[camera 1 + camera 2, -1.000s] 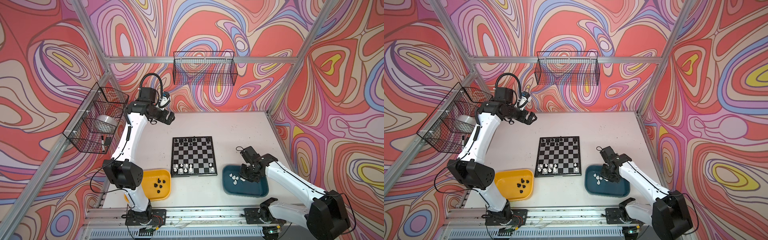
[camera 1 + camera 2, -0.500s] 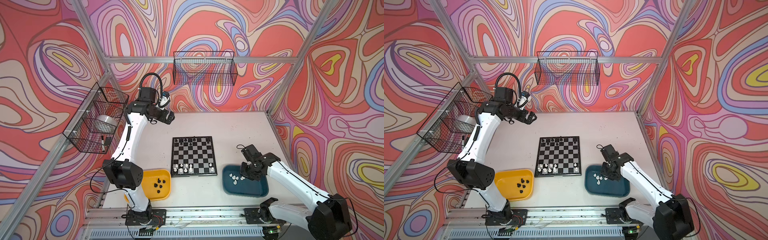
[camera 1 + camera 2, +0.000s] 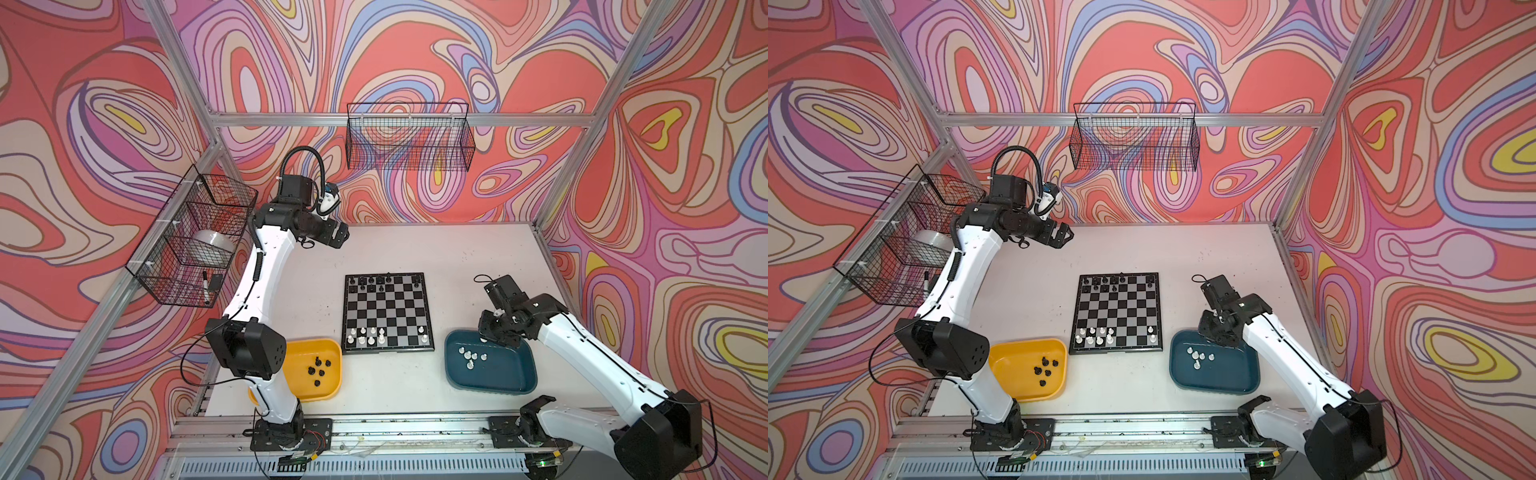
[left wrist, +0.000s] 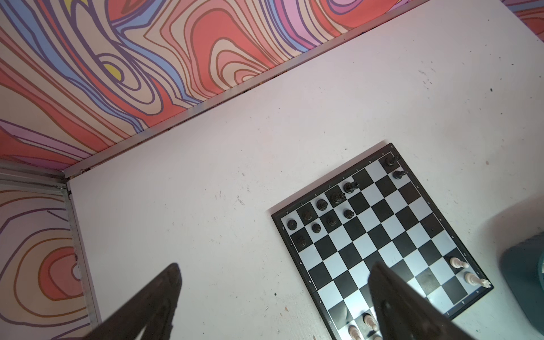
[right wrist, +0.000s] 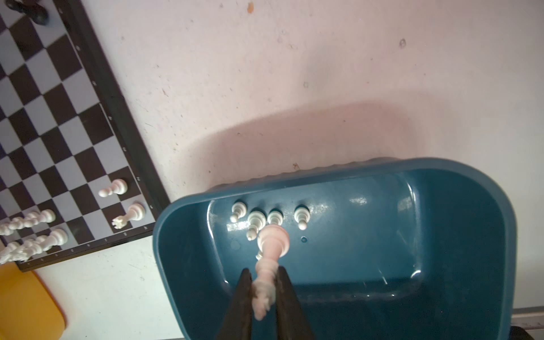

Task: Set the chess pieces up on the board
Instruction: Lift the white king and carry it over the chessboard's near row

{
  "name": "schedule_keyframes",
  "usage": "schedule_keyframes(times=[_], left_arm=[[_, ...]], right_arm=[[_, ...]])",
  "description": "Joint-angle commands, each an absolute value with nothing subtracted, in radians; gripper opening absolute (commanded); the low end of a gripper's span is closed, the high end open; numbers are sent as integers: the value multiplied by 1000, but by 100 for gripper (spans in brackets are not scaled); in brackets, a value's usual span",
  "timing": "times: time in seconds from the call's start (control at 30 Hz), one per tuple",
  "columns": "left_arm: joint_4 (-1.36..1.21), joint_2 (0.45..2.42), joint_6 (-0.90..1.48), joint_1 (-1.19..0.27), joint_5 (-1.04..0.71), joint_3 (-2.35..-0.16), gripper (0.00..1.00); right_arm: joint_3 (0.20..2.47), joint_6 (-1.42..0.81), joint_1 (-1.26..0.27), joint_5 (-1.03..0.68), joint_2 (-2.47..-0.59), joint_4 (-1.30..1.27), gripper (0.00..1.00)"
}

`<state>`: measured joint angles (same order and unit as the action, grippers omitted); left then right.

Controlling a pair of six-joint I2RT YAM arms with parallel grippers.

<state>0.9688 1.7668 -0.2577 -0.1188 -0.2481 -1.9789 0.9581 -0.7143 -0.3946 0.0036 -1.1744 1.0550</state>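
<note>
Reaching with the right arm (image 3: pixel 582 349) from 5 o'clock of the table (image 3: pixel 457 257), wrist bent down over the teal tray (image 3: pixel 507 368), at 4 o'clock from the board (image 3: pixel 386 311). Pinching a white piece (image 5: pixel 272 244) by its top in the narrow right gripper (image 5: pixel 263 272), base toward the tray floor, near other white pieces (image 5: pixel 275 217). Left arm (image 3: pixel 266 266) raised, forearm level; left gripper (image 3: pixel 338 235) spread wide and empty at 11 o'clock, well apart from the board. Black pieces (image 3: pixel 376 282) along the board's 12 o'clock edge, more in the yellow tray (image 3: pixel 328 388) at 7 o'clock.
</note>
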Motion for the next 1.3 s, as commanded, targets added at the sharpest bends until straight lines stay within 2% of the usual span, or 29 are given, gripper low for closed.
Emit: schedule_keyframes(times=[0.0,0.87,1.27], left_arm=[[957,1739,-248,-122,-230,-1968,100],[910,1709,-229,-114,-150,-1874,100],[902,1681,-177,-27,-202,-1845,100]], right_arm=[[1008,-688,-409,0,-1207,1060,9],[1280,-666,-599,-35,-1482,1016,9],[1404,-659,-715,-61,-1644,961,8]])
